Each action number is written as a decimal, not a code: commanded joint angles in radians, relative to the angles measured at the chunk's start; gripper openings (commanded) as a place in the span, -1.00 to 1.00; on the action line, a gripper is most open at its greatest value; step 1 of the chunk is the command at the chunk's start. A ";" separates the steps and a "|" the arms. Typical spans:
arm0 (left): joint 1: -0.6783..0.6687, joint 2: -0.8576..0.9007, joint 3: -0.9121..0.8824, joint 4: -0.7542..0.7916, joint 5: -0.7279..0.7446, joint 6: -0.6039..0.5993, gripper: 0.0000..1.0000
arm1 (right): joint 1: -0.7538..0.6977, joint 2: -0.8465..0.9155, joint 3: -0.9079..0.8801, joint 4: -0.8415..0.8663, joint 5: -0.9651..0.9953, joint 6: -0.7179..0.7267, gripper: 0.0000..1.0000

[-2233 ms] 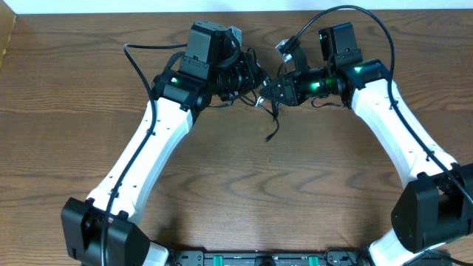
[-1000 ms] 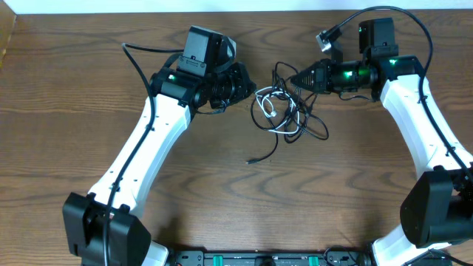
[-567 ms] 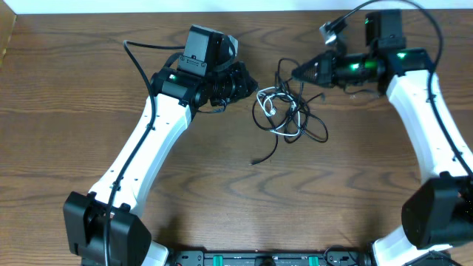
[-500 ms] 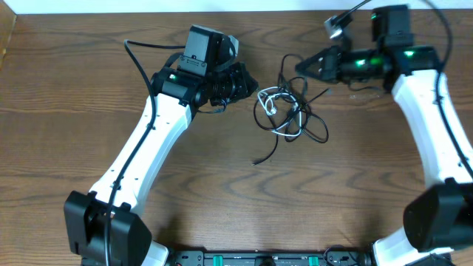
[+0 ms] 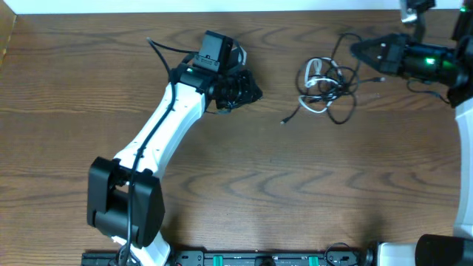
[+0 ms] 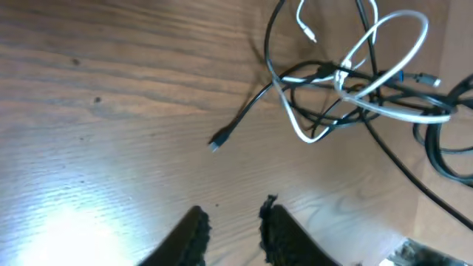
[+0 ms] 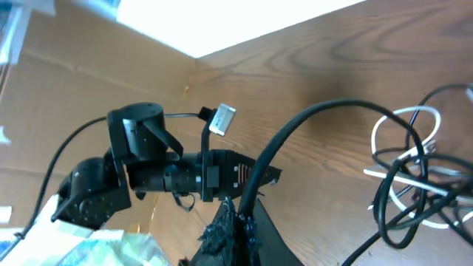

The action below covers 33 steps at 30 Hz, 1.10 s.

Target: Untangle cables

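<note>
The cables (image 5: 325, 87) are a loose clump of thin black cords and one white cord on the wooden table at the back right. A loose plug end (image 5: 284, 120) trails to its left. My right gripper (image 5: 355, 50) is shut on a black cable that arcs down into the clump; the right wrist view shows the fingers (image 7: 238, 222) pinched on this cable (image 7: 295, 140). My left gripper (image 5: 253, 92) is open and empty, well to the left of the clump. In the left wrist view its jaws (image 6: 233, 225) stand apart over bare wood, with the clump (image 6: 355, 89) and plug end (image 6: 216, 144) ahead.
The left arm (image 5: 166, 125) stretches diagonally across the table's left half and also shows in the right wrist view (image 7: 170, 174). A white wall edge (image 5: 222, 6) runs along the table's back. The table's left edge (image 5: 6, 44) is at the far left.
My right gripper has moved right with the black cable, dragging the clump right and away from my left gripper. The left arm has shifted a little to the right.
</note>
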<state>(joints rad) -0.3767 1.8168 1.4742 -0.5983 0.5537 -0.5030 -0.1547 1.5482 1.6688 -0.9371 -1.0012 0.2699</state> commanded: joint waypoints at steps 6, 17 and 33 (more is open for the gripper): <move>-0.040 0.074 0.009 0.206 0.184 0.079 0.02 | -0.027 -0.012 0.018 -0.098 -0.008 -0.069 -0.98; -0.117 0.225 0.009 0.645 0.198 -0.145 0.59 | -0.027 -0.012 0.018 -0.167 -0.007 -0.116 -0.98; -0.204 0.256 0.009 0.591 0.204 -0.171 0.58 | -0.027 -0.012 0.018 -0.209 0.005 -0.155 -0.98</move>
<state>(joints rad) -0.5518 2.0693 1.4750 -0.0032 0.7387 -0.6682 -0.1822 1.5482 1.6691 -1.1435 -0.9871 0.1398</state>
